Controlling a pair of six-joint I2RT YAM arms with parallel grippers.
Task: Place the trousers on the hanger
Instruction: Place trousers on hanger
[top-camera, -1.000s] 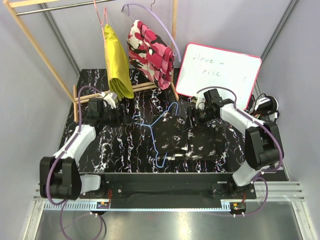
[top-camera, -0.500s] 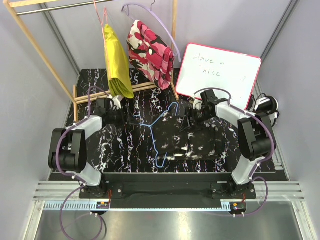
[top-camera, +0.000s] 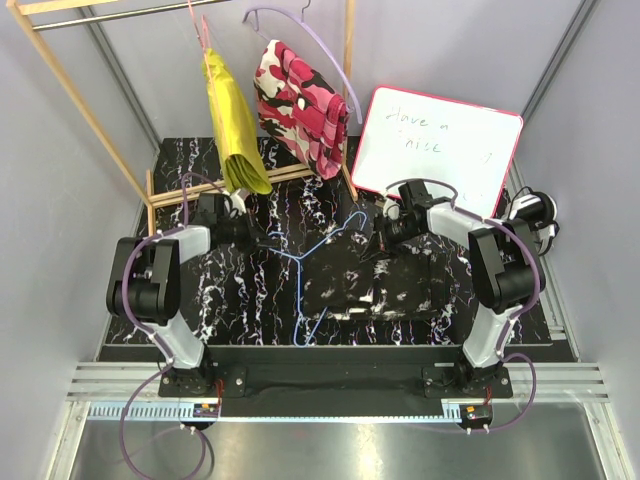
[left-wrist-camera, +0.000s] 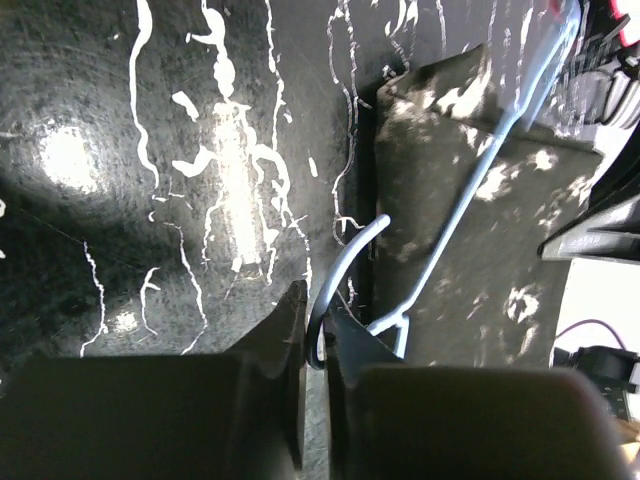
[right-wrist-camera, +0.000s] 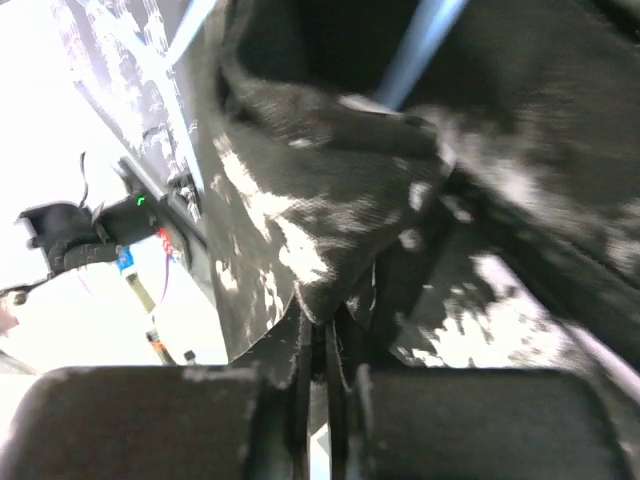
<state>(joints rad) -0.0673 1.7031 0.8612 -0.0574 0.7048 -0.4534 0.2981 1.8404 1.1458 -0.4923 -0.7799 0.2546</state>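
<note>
Entry, current frame: your left gripper is clamped on the hook of the hanger. The left wrist view shows the curved hook wire pinched between the two fingers, with almost no gap left. Your right gripper is closed on the far edge of the trousers. In the right wrist view the fingers are nearly together, with a raised fold of the blotched black fabric caught between the tips. The trousers lie folded on the table, right of centre and close to the near edge, with the far left corner lifted at the right gripper. The hanger lies flat, hook pointing left. Its neck sits on bare tabletop between the two grippers and its triangle opens to the right. The far arm of the hanger runs up to a bend just beside the right gripper. The near arm runs down along the left edge of the trousers toward the front of the table. From the left wrist, one arm of the wire runs across the top of the fabric. Whether any part of the hanger sits inside the fold, you cannot tell from these views. At the back are a wooden rack, a yellow garment, a pink camouflage garment and a whiteboard, with the yellow garment close to the left gripper and the whiteboard close to the right one.
</note>
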